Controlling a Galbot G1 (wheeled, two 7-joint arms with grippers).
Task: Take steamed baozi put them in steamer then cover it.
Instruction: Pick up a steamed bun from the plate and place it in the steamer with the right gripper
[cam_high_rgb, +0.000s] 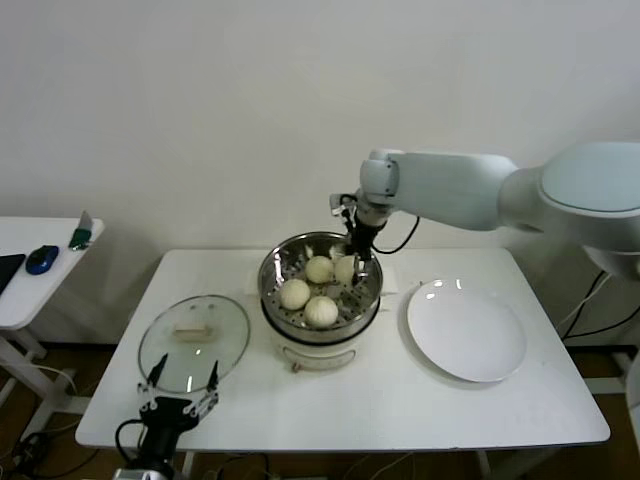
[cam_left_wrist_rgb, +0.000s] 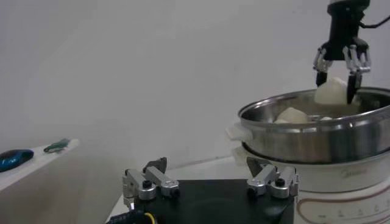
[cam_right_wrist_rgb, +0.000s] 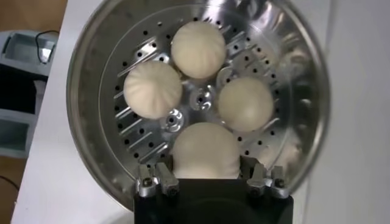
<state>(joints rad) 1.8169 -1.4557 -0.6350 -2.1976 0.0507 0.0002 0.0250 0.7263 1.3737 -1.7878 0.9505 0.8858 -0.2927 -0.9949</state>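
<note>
Steel steamer holds four baozi; right end effector clamped on the last bun should open gently, then rise straight up; left end effector idles apart near the cover.

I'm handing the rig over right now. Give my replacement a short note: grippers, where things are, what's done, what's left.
Right gripper: in the steamer, jaws around the fourth baozi, not yet released.
Left gripper: open, idle at the table's near edge by the cover.
Done: four baozi in the steamer; the plate holds none.
Left: release, withdraw, put the cover on.
</note>
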